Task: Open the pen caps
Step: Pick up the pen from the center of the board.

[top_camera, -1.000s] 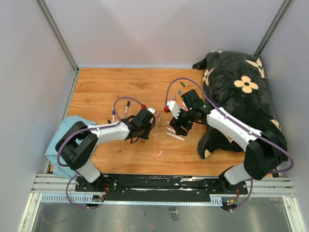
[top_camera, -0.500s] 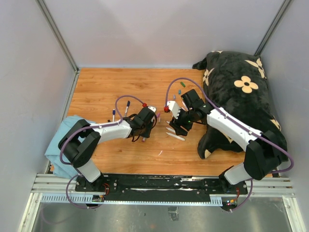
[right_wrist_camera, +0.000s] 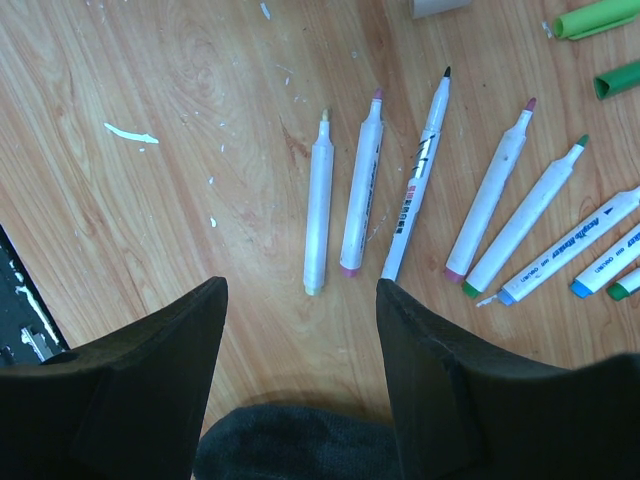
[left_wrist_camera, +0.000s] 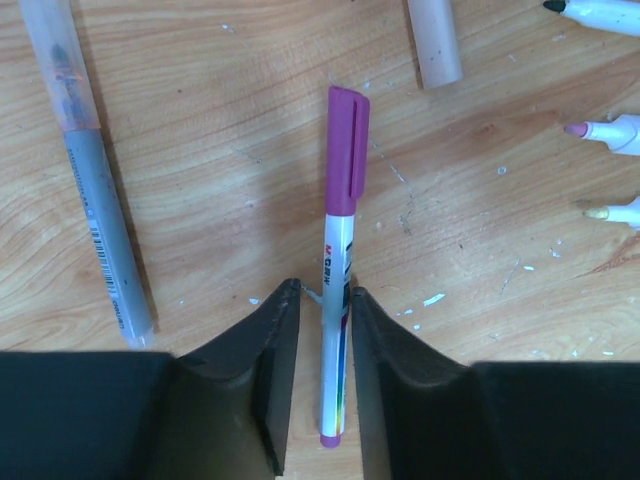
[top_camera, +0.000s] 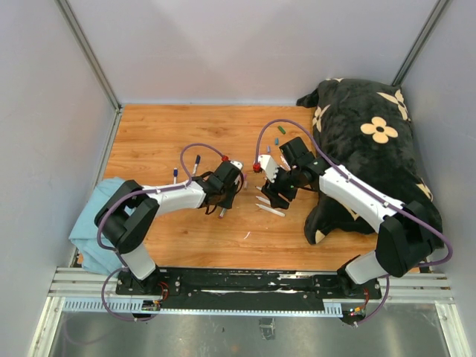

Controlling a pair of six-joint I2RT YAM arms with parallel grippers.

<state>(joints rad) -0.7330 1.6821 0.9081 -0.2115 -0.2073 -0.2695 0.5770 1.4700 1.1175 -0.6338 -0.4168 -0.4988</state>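
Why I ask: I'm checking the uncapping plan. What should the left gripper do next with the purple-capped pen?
Probably close the left gripper on the purple-capped pen. Its fingers straddle the white barrel with a gap showing, so nothing is clamped, and the purple cap is on. The right gripper hangs open over uncapped pens, free to pull.

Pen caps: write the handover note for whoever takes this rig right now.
Left gripper: narrowly open, fingers either side of the barrel of the purple-capped pen, which lies on the table.
Right gripper: open, empty, above a row of uncapped pens.
Done: several pens uncapped; two green caps lie loose beside them.
Left: the purple cap is still on; probably pull it next.
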